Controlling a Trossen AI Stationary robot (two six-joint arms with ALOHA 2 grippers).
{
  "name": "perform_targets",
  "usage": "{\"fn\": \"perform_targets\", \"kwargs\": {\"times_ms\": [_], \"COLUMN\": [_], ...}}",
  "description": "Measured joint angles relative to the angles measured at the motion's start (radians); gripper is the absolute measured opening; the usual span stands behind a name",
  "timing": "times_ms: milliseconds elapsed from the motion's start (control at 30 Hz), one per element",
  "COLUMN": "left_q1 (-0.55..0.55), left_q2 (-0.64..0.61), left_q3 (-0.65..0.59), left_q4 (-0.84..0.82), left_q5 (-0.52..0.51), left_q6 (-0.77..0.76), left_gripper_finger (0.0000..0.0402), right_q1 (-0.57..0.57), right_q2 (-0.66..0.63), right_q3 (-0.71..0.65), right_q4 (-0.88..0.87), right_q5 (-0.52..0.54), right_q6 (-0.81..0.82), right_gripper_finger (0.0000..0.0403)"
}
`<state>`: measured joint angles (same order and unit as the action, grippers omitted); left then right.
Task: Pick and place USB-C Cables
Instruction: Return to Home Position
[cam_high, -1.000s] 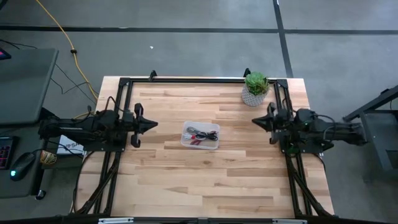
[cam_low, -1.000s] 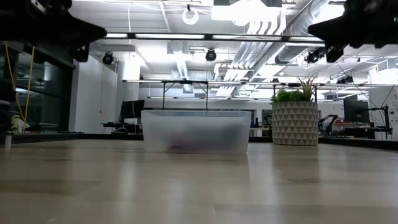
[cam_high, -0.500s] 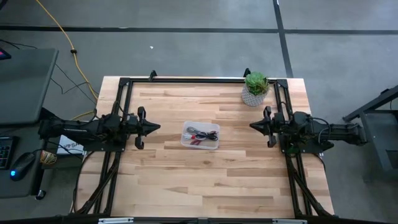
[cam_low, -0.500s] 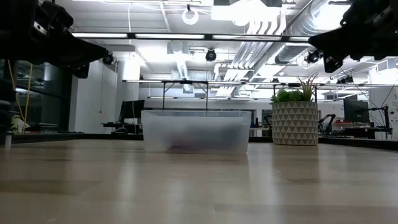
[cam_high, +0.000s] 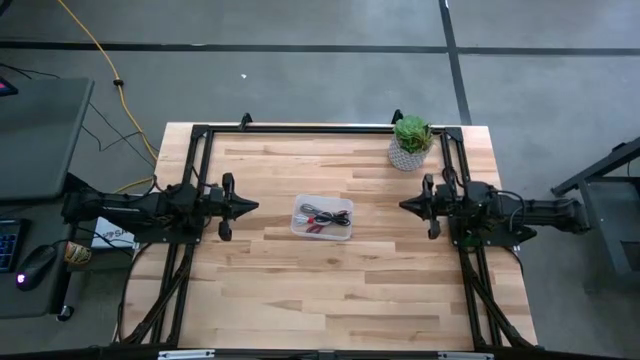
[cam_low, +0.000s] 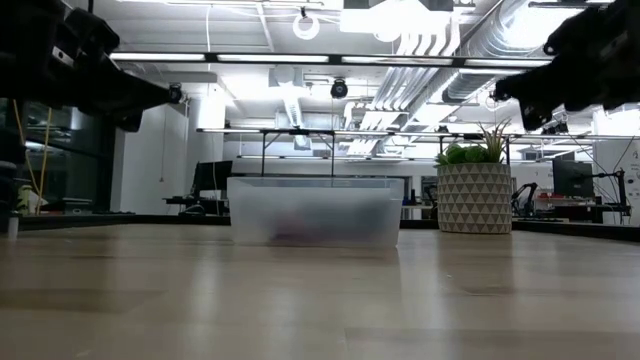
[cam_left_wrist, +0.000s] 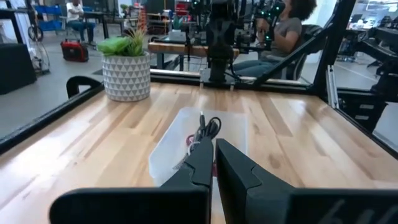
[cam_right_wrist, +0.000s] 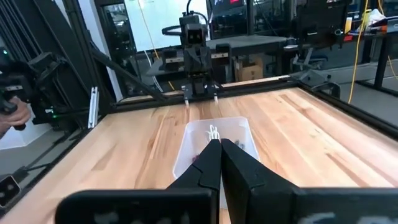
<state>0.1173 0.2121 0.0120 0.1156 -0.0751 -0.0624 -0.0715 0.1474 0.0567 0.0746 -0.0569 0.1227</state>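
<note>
A clear plastic bin (cam_high: 322, 216) stands on its base at the table's middle. Several thin bundled cables (cam_high: 323, 218), black, red and pale, lie inside it; in the left wrist view the cables (cam_left_wrist: 203, 130) show through its open top. My left gripper (cam_high: 255, 206) is shut and hovers level to the left of the bin, pointing at it. My right gripper (cam_high: 402, 206) is shut too and points at the bin from the right. In the low view the left gripper (cam_low: 172, 95) and the right gripper (cam_low: 497, 95) hang above the height of the bin (cam_low: 313, 210).
A potted plant (cam_high: 411, 140) in a patterned white pot stands near the table's far right corner, just beyond the right arm. A black frame (cam_high: 300, 128) runs along the table's edges. Bare wood lies around the bin and toward the near edge. People sit beyond the table.
Both grippers have come down, and the right one has moved a little toward the bin, toward the table's left. Both stay shut. The bin and the cables have not moved.
</note>
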Motion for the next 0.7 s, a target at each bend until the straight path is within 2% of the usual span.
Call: {"fn": "perform_targets", "kwargs": {"times_ms": [67, 233, 467, 700], "left_q1": [0.000, 0.000, 0.000, 0.001], "left_q2": [0.000, 0.000, 0.000, 0.000], "left_q3": [0.000, 0.000, 0.000, 0.000], "left_q4": [0.007, 0.022, 0.023, -0.038], "left_q5": [0.000, -0.008, -0.010, -0.095], "left_q6": [0.017, 0.031, 0.031, 0.030], "left_gripper_finger": [0.0000, 0.0000, 0.0000, 0.0000], "right_q1": [0.000, -0.001, -0.001, -0.001], "right_q2": [0.000, -0.005, -0.015, -0.017], "right_q3": [-0.047, -0.047, -0.047, -0.047], "right_q4": [0.053, -0.034, 0.010, -0.041], "right_q5": [0.000, 0.050, 0.046, 0.056], "right_q6": [-0.001, 0.028, 0.006, -0.015], "right_gripper_finger": [0.0000, 0.0000, 0.0000, 0.0000]}}
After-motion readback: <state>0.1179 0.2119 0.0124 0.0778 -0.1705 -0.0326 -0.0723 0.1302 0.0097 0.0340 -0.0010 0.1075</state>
